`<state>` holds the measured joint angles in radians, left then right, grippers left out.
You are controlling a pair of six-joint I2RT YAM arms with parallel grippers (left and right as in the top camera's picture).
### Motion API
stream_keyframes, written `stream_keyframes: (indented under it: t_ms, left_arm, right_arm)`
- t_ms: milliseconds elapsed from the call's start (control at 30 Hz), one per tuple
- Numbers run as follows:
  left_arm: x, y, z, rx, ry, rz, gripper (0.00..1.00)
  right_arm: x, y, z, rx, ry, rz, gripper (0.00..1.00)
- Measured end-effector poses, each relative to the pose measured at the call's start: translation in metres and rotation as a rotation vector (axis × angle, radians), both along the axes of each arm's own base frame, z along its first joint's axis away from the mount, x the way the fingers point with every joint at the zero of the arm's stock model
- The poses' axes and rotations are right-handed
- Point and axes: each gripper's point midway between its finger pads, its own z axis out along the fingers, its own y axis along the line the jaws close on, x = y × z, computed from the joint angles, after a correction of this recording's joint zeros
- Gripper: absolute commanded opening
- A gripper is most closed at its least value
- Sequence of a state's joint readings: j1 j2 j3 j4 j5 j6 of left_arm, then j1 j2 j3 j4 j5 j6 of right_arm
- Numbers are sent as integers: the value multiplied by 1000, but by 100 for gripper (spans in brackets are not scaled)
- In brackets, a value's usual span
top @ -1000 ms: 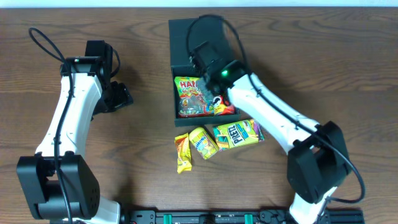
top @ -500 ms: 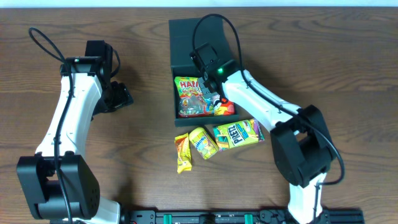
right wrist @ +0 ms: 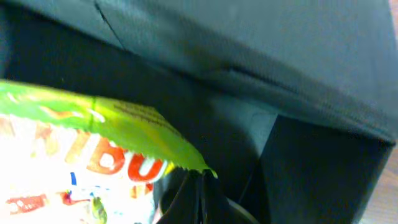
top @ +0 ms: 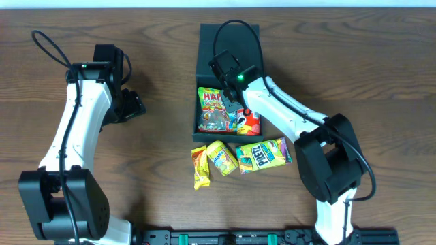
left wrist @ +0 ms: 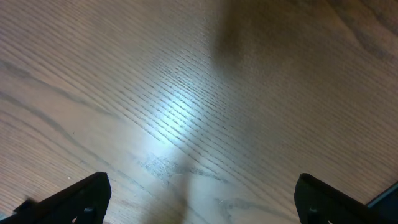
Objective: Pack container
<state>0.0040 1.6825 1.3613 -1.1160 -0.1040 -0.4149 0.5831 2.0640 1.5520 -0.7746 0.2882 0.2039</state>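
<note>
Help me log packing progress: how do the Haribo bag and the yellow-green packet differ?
The Haribo bag lies inside the container; the yellow-green packet lies on the table outside it. The Haribo bag runs lengthwise up the picture; the yellow-green packet lies crosswise. The right gripper is at the Haribo bag, away from the yellow-green packet. Both lie flat.

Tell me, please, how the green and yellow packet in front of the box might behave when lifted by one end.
The packet looks like a flat film pouch, so it would probably droop rather than stay stiff. Its glossy wrapper may slip in a pinch. It lies flat on the table, so a push should slide it, not roll it.
</note>
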Motion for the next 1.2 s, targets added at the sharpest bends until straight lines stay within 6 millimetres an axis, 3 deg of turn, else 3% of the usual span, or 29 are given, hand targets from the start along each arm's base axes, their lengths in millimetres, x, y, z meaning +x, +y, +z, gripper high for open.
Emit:
stream_keyframes:
  t_ms: [200,333,400,533,633,733,867,1000,1100,1200]
  left_arm:
    - [0,0,0,0,0,0,95]
    - [0,0,0,0,0,0,95]
    - [0,0,0,0,0,0,95]
    - [0,0,0,0,0,0,95]
    - [0,0,0,0,0,0,95]
    - [0,0,0,0,0,0,95]
    - [0,0,0,0,-1,0,95]
    - [0,0,0,0,-1,0,95]
    - [0,0,0,0,-1,0,95]
    - [0,0,0,0,0,0,95]
  right_arm:
    - [13,10,10,39,-60,1,3]
    - [10,16,35,48,-96,44,6]
    - [-4,18,57,39,-97,86,6]
    - [-56,24,103,8,-52,222,11]
    - [-100,26,114,-33,38,339,21]
    - [-133,30,105,-78,128,434,33]
    - [-158,29,68,-109,217,500,45]
    - [-174,30,25,-69,273,556,72]
    - [-186,31,4,-24,301,596,74]
    - [-195,39,-3,46,303,639,74]
